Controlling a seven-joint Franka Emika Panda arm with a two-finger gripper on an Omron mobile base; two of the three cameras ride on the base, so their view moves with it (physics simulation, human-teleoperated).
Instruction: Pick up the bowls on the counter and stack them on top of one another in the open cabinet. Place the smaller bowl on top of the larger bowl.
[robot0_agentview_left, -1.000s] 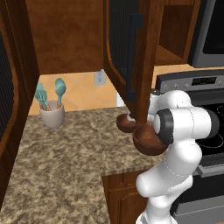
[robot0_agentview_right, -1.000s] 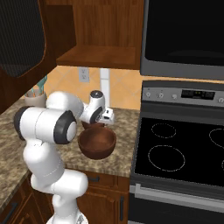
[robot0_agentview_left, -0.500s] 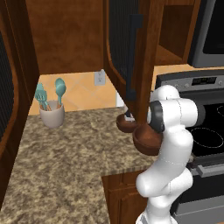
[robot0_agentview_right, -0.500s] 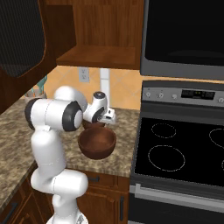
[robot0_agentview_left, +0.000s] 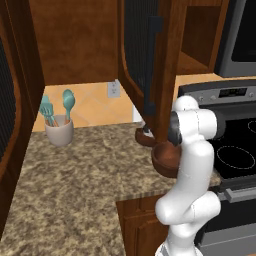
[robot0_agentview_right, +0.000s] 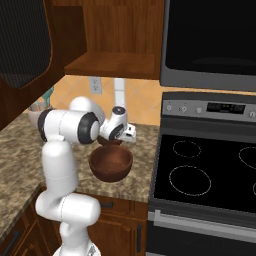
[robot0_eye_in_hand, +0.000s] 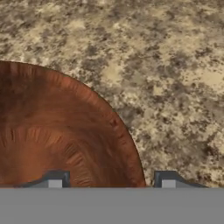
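Free room: wide bare stretch of bench (robot0_agentview_left: 75, 185) left and near of the arm; only the utensil cup (robot0_agentview_left: 59, 131) sits there, far left against the wall. Cabinet shelf (robot0_agentview_right: 112, 65) above is bare, reachable from the front. Obstacles: open cabinet door (robot0_agentview_left: 147, 60) hangs edge-on just over the small bowl (robot0_agentview_left: 144, 137), handle (robot0_agentview_left: 152, 65) facing out, blocking the way up on that side. Large bowl (robot0_agentview_right: 111, 164) sits at the bench's near right edge, touching or just beside the small one. Stove (robot0_agentview_right: 210, 175) borders the bench on the right, microwave (robot0_agentview_right: 210, 45) overhead there.
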